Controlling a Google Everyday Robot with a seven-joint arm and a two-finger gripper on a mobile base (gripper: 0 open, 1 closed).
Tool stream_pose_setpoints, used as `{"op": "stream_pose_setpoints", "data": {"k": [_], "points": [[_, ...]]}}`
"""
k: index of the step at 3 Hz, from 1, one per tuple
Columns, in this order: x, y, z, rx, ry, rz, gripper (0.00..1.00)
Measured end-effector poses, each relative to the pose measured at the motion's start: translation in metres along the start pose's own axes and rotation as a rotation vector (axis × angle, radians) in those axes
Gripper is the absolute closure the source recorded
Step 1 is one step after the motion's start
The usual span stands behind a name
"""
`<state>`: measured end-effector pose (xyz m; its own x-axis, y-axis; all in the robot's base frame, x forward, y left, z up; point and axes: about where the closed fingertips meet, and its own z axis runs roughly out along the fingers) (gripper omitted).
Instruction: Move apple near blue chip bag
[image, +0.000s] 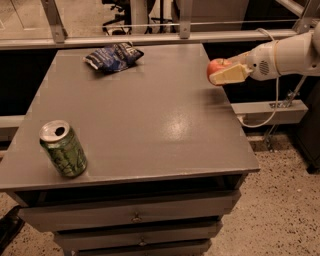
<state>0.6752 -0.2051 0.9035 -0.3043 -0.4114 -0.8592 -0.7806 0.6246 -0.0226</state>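
Observation:
The small red-orange apple (216, 67) is held in my gripper (220, 73), which reaches in from the right on a white arm. The cream fingers (231, 74) are shut on the apple and hold it a little above the table's right edge. The crumpled dark blue chip bag (113, 55) with white markings lies flat at the table's far left of centre, well to the left of the apple.
A green soda can (63, 148) stands upright near the front left corner of the grey table (150, 125). Drawers sit below the tabletop. A metal rail runs behind the table. A white cable hangs at the right, beside the speckled floor.

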Motion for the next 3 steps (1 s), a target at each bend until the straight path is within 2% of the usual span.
{"op": "stream_pose_setpoints", "data": {"k": [1,2,3], "points": [[-0.003,0.002,0.006,-0.005,-0.002,-0.008,1.0],[-0.032,0.015,0.053,-0.051,-0.021,-0.072,1.0],[-0.073,0.027,0.122,-0.071,-0.035,-0.133,1.0]]}}
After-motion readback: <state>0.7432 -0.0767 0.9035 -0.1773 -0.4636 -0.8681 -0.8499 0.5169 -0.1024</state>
